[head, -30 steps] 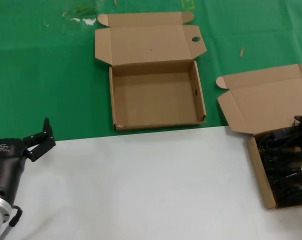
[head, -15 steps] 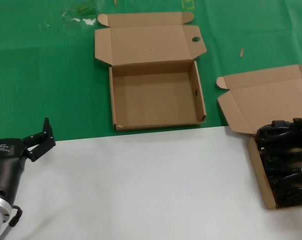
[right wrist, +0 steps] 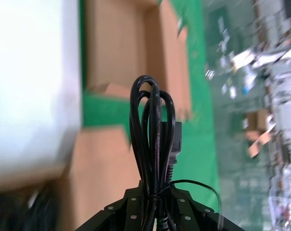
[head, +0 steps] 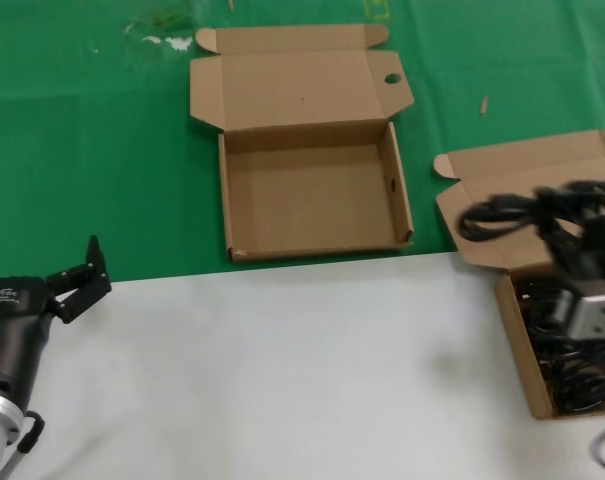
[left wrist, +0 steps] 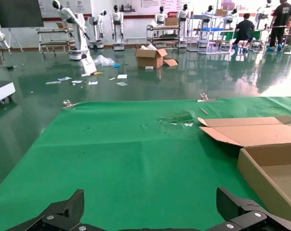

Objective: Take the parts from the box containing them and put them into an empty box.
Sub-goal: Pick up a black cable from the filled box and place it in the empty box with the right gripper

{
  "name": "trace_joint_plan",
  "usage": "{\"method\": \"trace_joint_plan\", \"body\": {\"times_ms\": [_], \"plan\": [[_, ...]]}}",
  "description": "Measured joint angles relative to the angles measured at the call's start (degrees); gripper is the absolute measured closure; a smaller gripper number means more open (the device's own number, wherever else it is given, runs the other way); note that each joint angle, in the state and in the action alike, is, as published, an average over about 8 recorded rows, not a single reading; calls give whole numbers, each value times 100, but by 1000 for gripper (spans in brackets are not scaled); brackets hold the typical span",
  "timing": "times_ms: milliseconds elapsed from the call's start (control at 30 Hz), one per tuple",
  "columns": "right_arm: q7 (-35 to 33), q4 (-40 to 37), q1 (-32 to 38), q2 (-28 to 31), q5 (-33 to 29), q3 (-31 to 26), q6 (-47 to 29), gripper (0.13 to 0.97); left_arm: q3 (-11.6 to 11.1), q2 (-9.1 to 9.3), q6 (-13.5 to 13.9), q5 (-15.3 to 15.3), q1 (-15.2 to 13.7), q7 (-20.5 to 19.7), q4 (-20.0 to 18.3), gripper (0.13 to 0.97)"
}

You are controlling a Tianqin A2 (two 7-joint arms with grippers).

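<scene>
Black coiled cord bundle [head: 517, 208] hangs clamped in the right tool [head: 582, 262] above the full brown cardboard box [head: 542, 340] at the tabletop's right edge. Its loose loop could snag a flap. The left tool [head: 78, 275] waits open near the left edge.

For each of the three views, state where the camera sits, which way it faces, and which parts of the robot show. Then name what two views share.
Head view: on the robot's head, looking forward and down at the empty box and the box of parts; the left claw is parked low on the left, and the right claw holds a cord bundle.
Left wrist view: looks across the green cloth into a hall; its open fingertips show.
Right wrist view: looks along the claw, shut on the cord bundle.
Shared: head and left wrist both show the empty box.
</scene>
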Motion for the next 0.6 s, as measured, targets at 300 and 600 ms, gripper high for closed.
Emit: {"method": "trace_joint_plan", "body": {"times_ms": [300, 600], "plan": [[-746, -388, 845, -1624, -231, -404, 62, 872, 0, 0, 0, 0, 0, 0, 0, 132], [-769, -1953, 1682, -3247, -763, -734, -403, 872, 0, 0, 0, 0, 0, 0, 0, 132]]}}
